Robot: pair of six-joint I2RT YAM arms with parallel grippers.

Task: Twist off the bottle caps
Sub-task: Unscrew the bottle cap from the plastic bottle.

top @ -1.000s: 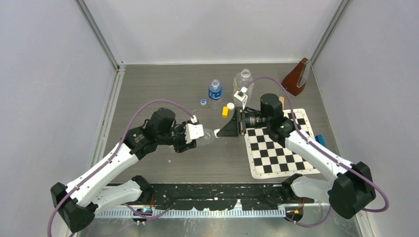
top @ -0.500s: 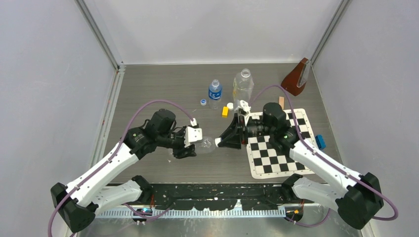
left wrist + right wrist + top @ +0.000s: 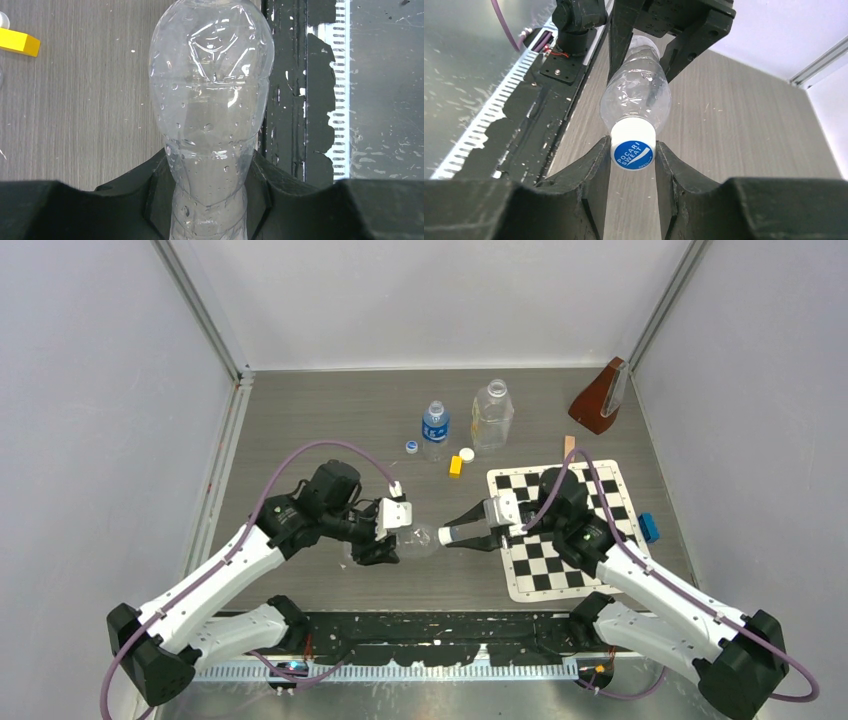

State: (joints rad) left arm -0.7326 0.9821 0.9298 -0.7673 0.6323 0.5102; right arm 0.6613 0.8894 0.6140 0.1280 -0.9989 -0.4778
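Observation:
A slim clear unlabelled bottle (image 3: 416, 538) lies level above the table between my two arms. My left gripper (image 3: 388, 542) is shut on its body (image 3: 212, 100), with black fingers (image 3: 150, 190) on both sides of the narrow waist. My right gripper (image 3: 449, 537) is shut on its white bottle cap (image 3: 633, 150), which has a blue printed top and sits between the two fingertips. Two more bottles stand at the back: a small blue-labelled one (image 3: 434, 428) and a wider clear one (image 3: 492, 414). Two loose caps lie near them, a bluish one (image 3: 411, 447) and a white one (image 3: 466, 454).
A yellow block (image 3: 455, 467) lies beside the white cap. A chessboard mat (image 3: 575, 570) lies under the right arm, with a blue block (image 3: 650, 527) at its right edge. A brown metronome (image 3: 598, 398) stands at the back right. The black base rail (image 3: 430, 645) runs along the near edge.
Both grippers and the bottle between them have moved toward the near edge. The right wrist has swung down and rolled over while staying on the cap.

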